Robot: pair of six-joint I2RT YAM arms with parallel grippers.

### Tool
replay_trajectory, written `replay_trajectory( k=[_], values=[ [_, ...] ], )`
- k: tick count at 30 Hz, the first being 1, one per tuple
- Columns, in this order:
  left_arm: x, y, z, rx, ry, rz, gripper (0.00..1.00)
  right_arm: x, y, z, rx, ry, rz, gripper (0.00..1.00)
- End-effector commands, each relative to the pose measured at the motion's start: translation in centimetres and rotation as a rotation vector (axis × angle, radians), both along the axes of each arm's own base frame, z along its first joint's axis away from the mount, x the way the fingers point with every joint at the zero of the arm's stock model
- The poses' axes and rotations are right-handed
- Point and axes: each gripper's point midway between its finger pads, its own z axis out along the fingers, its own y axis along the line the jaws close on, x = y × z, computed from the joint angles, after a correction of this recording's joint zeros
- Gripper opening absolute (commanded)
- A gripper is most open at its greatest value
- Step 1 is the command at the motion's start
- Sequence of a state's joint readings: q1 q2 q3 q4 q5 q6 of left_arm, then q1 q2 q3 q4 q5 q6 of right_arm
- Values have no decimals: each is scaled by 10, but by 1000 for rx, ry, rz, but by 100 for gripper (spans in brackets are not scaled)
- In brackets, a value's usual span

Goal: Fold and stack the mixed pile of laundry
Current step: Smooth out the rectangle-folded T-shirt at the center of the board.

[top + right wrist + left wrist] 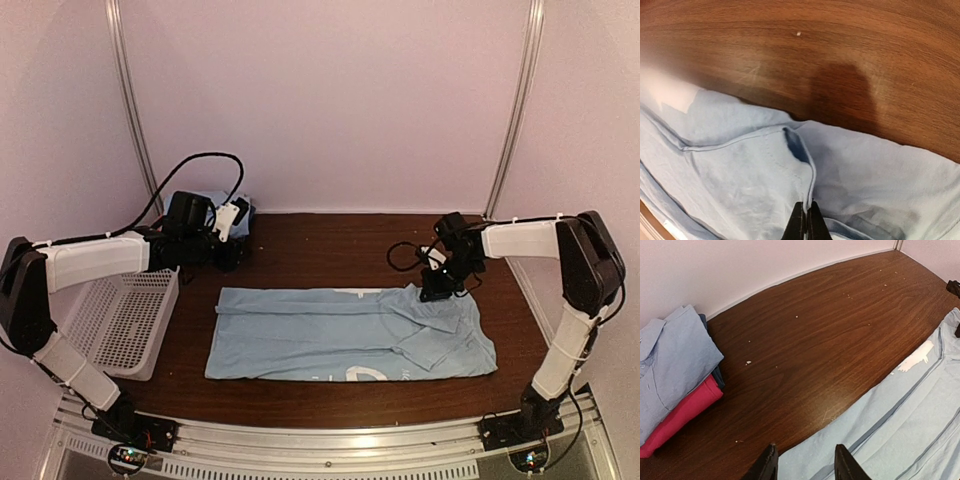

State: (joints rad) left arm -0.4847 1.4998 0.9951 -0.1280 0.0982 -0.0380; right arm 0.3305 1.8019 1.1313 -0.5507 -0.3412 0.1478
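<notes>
A light blue collared polo (340,335) with white print lies spread on the brown table, partly folded lengthwise. My right gripper (438,290) is at its far right edge. In the right wrist view that gripper (807,220) is shut on a raised hem fold of the polo (740,175). My left gripper (228,252) hovers at the back left with its jaws open and nothing between them. In the left wrist view it (807,462) stands well above the polo's corner (900,425). A folded light blue shirt (670,365) tops a stack by the back wall.
A magenta cloth (682,412) and a dark blue layer lie under the folded shirt in the stack (215,205). A white perforated basket (125,320) stands at the table's left edge, beside the left arm. Bare wood (815,340) stretches between the stack and the polo.
</notes>
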Motion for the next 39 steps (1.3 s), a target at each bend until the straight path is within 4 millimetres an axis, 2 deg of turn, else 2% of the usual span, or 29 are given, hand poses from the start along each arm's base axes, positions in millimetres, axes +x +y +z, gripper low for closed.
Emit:
replay_trajectory(
  k=[1,5,12,15,16,18,21,23,25,29,32,34,37,39],
  values=[
    [6,-2,26,-35,-71,12,39,-20,29,39,83,-42,83,0],
    [4,-1,23,-33,-64,13,39,-48,47,41,101,-12,127,0],
    [3,0,17,-24,-48,18,39,-108,60,22,81,80,187,1],
    [3,-1,14,-23,-41,15,39,-135,78,26,136,111,271,10],
    [4,-1,13,-22,-38,15,39,-144,86,29,165,124,307,16],
    [4,-2,12,-24,-34,11,39,-153,92,36,190,134,352,25],
    [5,-4,11,-31,-29,8,39,-146,95,55,202,87,378,27],
    [5,-5,12,-36,-30,2,39,-132,94,69,210,30,360,32],
    [5,-6,13,-38,-32,2,39,-104,80,75,189,-30,259,38],
    [5,-8,16,-48,-31,-7,40,-52,42,74,144,-85,58,44],
    [5,-9,15,-52,-28,-7,40,-24,23,66,126,-97,-43,45],
    [5,-9,16,-56,-27,-8,40,-14,17,52,103,-70,-66,44],
    [5,-9,17,-57,-30,-7,40,-10,14,27,75,-17,-70,44],
    [5,-8,18,-54,-31,-2,40,-16,18,13,87,38,-51,41]
  ],
)
